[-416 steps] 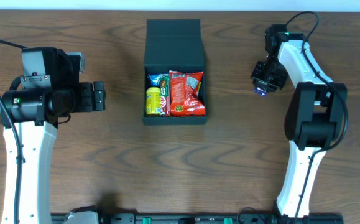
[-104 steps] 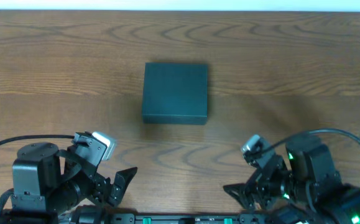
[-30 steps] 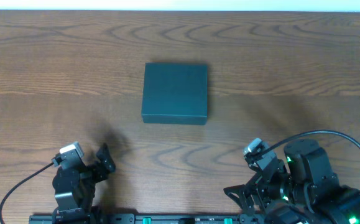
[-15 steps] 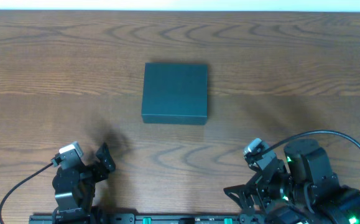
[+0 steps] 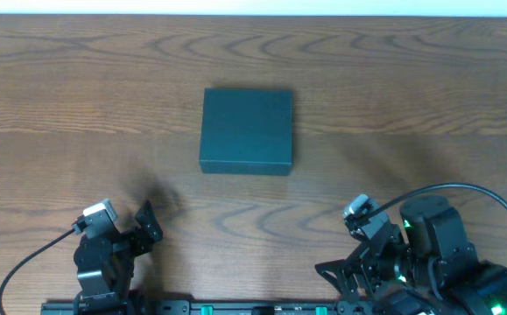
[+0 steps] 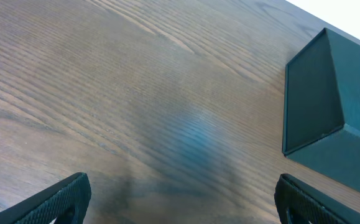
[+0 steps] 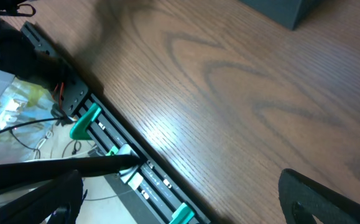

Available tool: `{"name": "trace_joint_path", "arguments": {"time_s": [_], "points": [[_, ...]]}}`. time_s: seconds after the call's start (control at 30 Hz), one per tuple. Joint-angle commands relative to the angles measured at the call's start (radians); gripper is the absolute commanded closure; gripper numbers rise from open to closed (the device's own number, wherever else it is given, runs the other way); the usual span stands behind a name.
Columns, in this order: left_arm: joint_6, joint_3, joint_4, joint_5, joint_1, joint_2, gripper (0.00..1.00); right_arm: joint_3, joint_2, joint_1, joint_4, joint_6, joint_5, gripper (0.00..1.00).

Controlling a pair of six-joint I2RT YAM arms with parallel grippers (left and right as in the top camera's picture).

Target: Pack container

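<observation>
The container (image 5: 246, 129), a matte dark teal square box, lies with its lid shut at the table's middle. Whatever is inside is hidden. My left gripper (image 5: 146, 227) is folded back at the front left edge, far from the box. In the left wrist view my left gripper (image 6: 181, 199) stands open over bare wood, with the container (image 6: 329, 106) ahead to the right. My right gripper (image 5: 345, 278) sits at the front right edge. In the right wrist view it (image 7: 186, 196) is open and empty, and a corner of the container (image 7: 285, 9) shows at the top.
A black mounting rail with green clips (image 7: 136, 168) runs along the table's front edge, with cables and clutter (image 7: 18, 118) beyond it. The right arm's cable (image 5: 463, 188) loops over the wood. The wooden table (image 5: 411, 96) stretches wide around the box.
Nothing has moved in the last second. Earlier the container stood open with snack packets showing; its lid is now shut, and both arms have drawn back to the front edge.
</observation>
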Motion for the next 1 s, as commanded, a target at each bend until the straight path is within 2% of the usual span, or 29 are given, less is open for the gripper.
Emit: {"name": "trace_joint_path", "arguments": {"time_s": [0.0,0.1,0.2,0.33,0.43,0.7,0.87,0.97], "points": [[-0.003,-0.008,0.006,0.003,0.006,-0.009,0.05,-0.002,-0.008,0.006,0.002,0.007,0.018,0.01],[-0.003,-0.008,0.006,0.003,0.006,-0.009,0.05,-0.005,-0.009,0.014,0.079,0.004,0.083,0.01],[-0.003,-0.008,0.006,0.003,0.006,-0.009,0.05,-0.053,-0.034,0.014,0.290,-0.121,0.098,0.01],[-0.003,-0.008,0.006,0.003,0.006,-0.009,0.05,-0.218,-0.116,0.014,0.523,-0.320,0.098,0.01],[-0.003,-0.008,0.006,0.003,0.006,-0.009,0.05,-0.382,-0.201,0.013,0.637,-0.394,0.099,0.01],[-0.003,-0.008,0.006,0.003,0.006,-0.009,0.05,-0.684,-0.441,-0.030,0.697,-0.395,0.098,0.01],[-0.003,-0.008,0.006,0.003,0.006,-0.009,0.05,-0.791,-0.541,-0.047,0.695,-0.383,0.097,0.01],[-0.003,-0.008,0.006,0.003,0.006,-0.009,0.05,-0.794,-0.576,-0.047,0.695,-0.372,0.109,0.01]]}}
